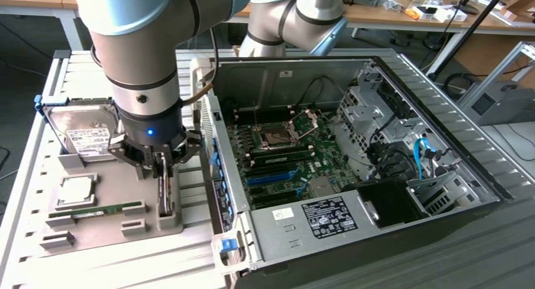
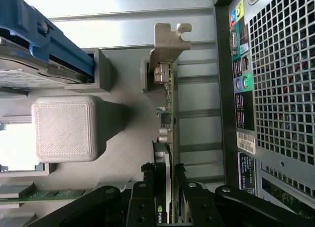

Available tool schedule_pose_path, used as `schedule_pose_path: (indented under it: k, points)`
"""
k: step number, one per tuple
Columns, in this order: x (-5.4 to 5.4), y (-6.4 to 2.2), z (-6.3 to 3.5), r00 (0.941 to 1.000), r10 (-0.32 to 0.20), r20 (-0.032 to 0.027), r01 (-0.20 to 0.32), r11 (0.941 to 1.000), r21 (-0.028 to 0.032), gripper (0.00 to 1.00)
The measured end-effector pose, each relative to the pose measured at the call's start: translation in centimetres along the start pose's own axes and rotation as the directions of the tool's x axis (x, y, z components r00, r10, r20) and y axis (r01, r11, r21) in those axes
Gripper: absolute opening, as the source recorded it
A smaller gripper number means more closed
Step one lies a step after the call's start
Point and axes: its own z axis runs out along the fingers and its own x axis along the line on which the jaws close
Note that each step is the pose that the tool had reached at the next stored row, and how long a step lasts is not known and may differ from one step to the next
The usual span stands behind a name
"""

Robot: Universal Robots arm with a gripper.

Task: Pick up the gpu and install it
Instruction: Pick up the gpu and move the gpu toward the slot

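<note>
The pale slatted bench carries everything. On the exterior view's right lies an open computer case, motherboard up, its perforated rear panel facing the parts tray. The grey robot arm comes straight down over the tray.

That grey tray sits on the exterior view's left of the case. At its far end a silver hard drive with a white label stands in a blue-edged slot.

The gpu stands on edge in its own holder, along the side of the tray nearest the case. In the wrist view it is seen edge-on, its silver bracket at the end away from the camera (the hooked tab is clearly visible).

The pincer is closed on the gpu, one black finger against each face of the card, which is seated in the holder.

A square processor lies flat further out, with a slim green memory stick just beside it.
</note>
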Motion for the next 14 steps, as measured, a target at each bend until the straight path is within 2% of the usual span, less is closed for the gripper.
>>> schedule_pose_path:
  k: [14]
  points:
    - [-0.02, 0.03, -0.78, 1.0000, 0.000, 0.0000, 0.000, 1.0000, 0.0000, 0.27]
